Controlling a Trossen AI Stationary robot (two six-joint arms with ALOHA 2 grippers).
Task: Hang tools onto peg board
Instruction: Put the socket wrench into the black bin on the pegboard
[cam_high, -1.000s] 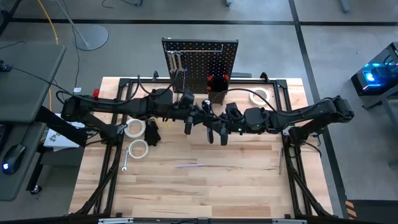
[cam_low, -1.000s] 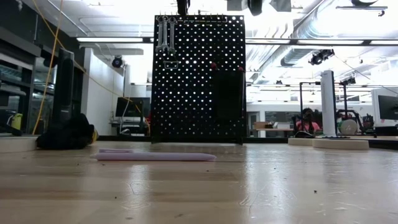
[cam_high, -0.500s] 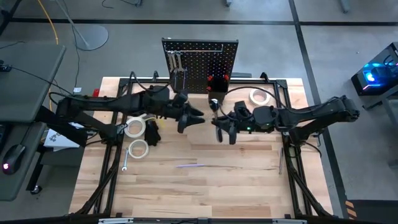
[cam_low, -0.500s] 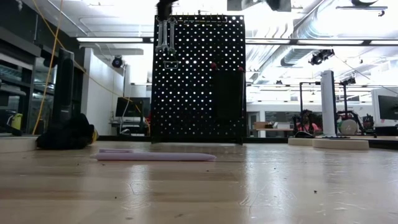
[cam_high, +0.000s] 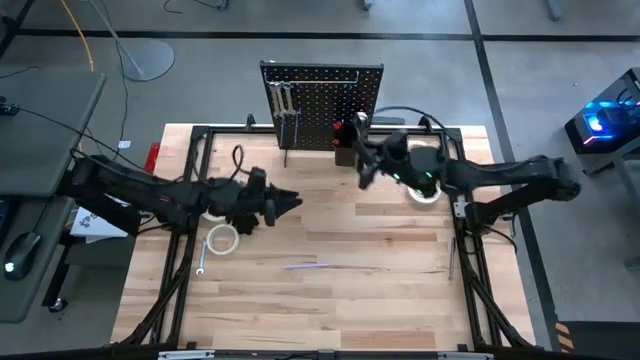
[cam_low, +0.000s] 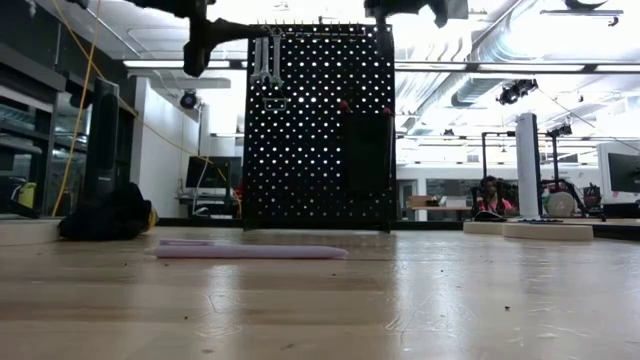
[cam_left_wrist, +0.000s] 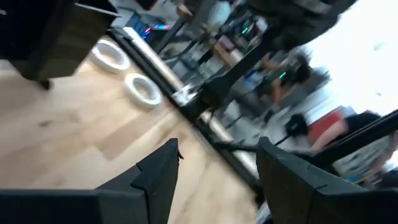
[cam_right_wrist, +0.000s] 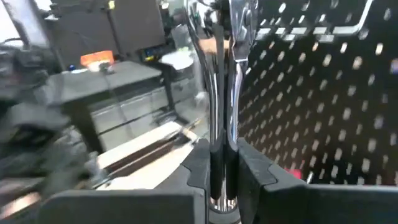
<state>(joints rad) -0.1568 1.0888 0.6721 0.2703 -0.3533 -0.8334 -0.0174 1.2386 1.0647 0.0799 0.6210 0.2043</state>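
Right gripper (cam_right_wrist: 222, 163) pinching a silver wrench (cam_right_wrist: 219, 74) between its dark fingers (cam_right_wrist: 198, 163), the shank upright and the wrench head raised level with the upper rows of the peg board (cam_right_wrist: 323, 93). From above, this gripper (cam_high: 362, 168) sits just in front of the peg board (cam_high: 322, 100), near the small black bin (cam_high: 347, 152) and beside a white tape roll (cam_high: 424, 186) lying on the table (cam_high: 380, 250). Two wrenches (cam_low: 264, 55) hang at the board's upper left corner in the low view.

Left gripper (cam_left_wrist: 217, 165) spread wide and empty, its two fingers (cam_left_wrist: 158, 174) well apart over bare wood; two tape rolls (cam_left_wrist: 142, 89) lie farther off on the tabletop. From above, it (cam_high: 288, 203) hovers left of the table's centre, well apart from the board, with another tape roll (cam_high: 222, 240) and a wrench (cam_high: 201, 262) near the arm. A thin pale strip (cam_high: 308, 266) lies on the table's middle
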